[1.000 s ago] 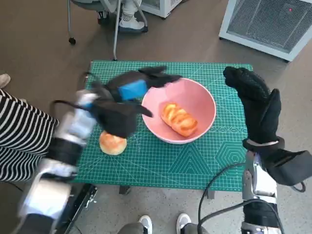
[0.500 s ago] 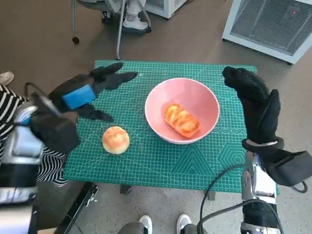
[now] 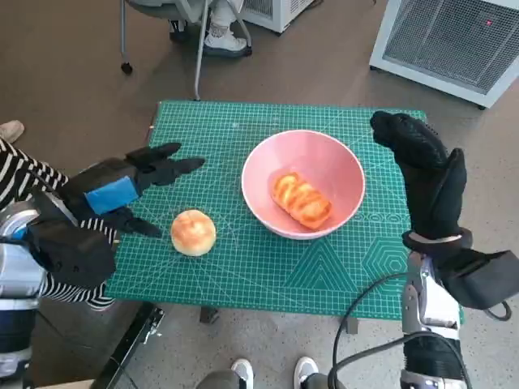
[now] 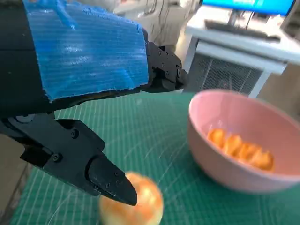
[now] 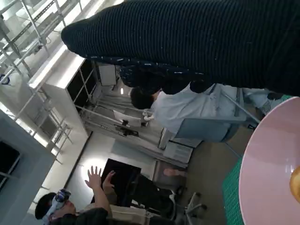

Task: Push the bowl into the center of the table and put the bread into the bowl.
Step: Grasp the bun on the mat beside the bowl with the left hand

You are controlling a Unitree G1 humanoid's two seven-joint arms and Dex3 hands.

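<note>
Bowl (image 3: 303,183), pink, sits near the middle of the green mat (image 3: 243,267) with one bread piece (image 3: 301,199) inside. Left hand (image 3: 122,190), fingers spread and empty, hovers beside the round bun (image 3: 193,232). Right hand (image 3: 422,174), holding nothing, stands beside the bowl.

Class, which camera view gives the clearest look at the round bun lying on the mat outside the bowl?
The head view: the round bun shows whole and sharp on the green mat, left of the pink bowl. The left wrist view shows it only blurred, cut off at the picture's edge and partly behind a black fingertip. The right wrist view misses it entirely.
</note>
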